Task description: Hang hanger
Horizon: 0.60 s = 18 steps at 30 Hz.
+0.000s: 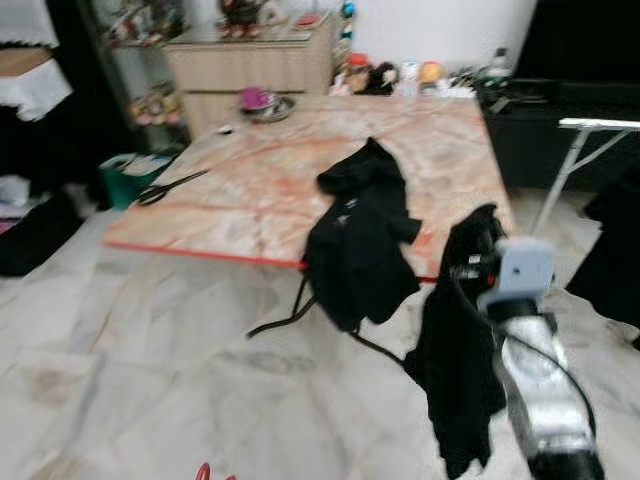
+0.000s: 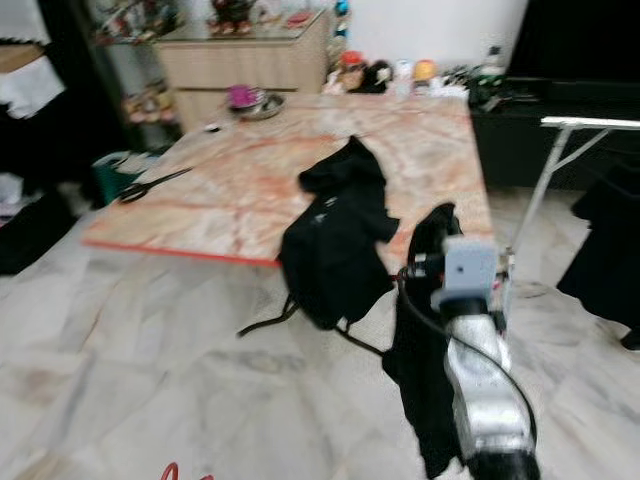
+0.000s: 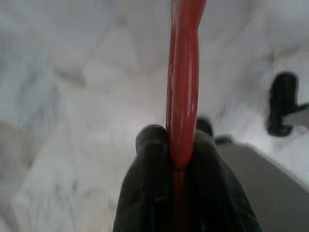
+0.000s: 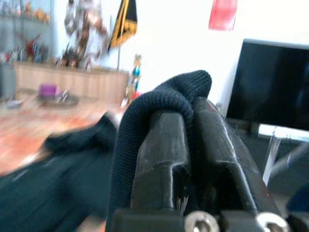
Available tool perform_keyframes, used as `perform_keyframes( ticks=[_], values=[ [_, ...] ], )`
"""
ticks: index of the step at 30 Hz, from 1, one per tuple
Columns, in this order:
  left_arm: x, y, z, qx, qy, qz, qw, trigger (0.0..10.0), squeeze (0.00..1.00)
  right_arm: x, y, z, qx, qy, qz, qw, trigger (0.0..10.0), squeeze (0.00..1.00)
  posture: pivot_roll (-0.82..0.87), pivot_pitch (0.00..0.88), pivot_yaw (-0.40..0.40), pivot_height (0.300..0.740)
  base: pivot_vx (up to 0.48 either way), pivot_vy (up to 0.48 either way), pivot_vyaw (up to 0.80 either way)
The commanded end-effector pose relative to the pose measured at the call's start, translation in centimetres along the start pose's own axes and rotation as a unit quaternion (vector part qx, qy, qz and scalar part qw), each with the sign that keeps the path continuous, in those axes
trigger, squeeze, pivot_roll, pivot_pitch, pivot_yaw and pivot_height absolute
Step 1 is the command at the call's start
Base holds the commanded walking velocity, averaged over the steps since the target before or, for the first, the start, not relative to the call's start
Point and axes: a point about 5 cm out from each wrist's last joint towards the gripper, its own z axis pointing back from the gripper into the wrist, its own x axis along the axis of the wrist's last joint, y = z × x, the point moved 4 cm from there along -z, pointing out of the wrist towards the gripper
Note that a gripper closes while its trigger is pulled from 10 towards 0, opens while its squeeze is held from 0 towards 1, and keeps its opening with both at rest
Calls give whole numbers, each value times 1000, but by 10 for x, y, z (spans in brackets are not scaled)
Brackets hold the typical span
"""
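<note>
Two grips on my screen: my left gripper (image 3: 182,145) has its fingers pinched tight on the red hanger (image 3: 184,82) above the marble floor (image 1: 150,360), and my right gripper (image 4: 190,116) is clamped on a black knit garment (image 1: 455,370) dangling beside the table (image 1: 260,180).

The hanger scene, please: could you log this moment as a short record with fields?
left gripper: shut on red hanger, held low over the floor
right gripper: shut on black knit garment, which hangs down from it
table: second black garment draped over its near edge; scissors near its left edge
surroundings: pale marble floor
</note>
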Motion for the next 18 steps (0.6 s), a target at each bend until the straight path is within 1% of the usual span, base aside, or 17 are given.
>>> perform_keyframes(
  ticks=[1,2,3,5,6,7,8,9,12,14,16,18],
  values=[
    [-4,8,1,7,9,-9,1000,10000,0,31,12,-16,26,-55,-12,998,10000,0,16,32,73,740,480,0,0],
    [-4,8,1,7,8,-9,1000,10000,0,36,13,-19,29,-63,-12,997,10000,0,16,32,73,740,480,0,0],
    [-3,7,1,7,7,-9,1000,10000,0,49,16,-27,37,-82,-10,996,10000,0,17,32,74,740,480,0,0],
    [-1,7,1,7,6,-9,1000,10000,0,61,17,-33,41,-101,-12,994,10000,0,16,31,75,740,480,0,0],
    [-1,7,1,8,6,-9,1000,10000,0,71,17,-39,45,-116,-14,992,10000,0,12,32,77,740,480,0,0],
    [-1,7,1,8,6,-9,1000,10000,0,71,17,-39,45,-116,-14,992,10000,0,12,32,77,740,480,0,0],
    [-1,8,1,8,7,-10,1000,10000,0,85,17,-48,49,-136,-20,989,10000,0,8,32,79,740,480,0,0],
    [-2,7,1,8,7,-10,1000,10000,0,93,17,-54,53,-148,-27,987,10000,0,5,31,80,740,480,0,0],
    [-5,5,1,7,9,-11,1000,10000,0,104,16,-63,57,-162,-31,985,10000,0,8,30,78,740,480,0,0],
    [-7,2,1,4,11,-11,1000,10000,0,115,12,-73,57,-173,-40,983,10000,0,12,26,75,740,480,0,0],
    [-8,-1,0,3,11,-10,1000,10000,0,119,9,-78,55,-176,-43,982,10000,0,12,25,71,740,480,0,0],
    [-8,-6,0,0,11,-10,1000,10000,0,123,4,-84,53,-180,-31,982,10000,0,8,21,67,740,480,0,0]
  ],
)
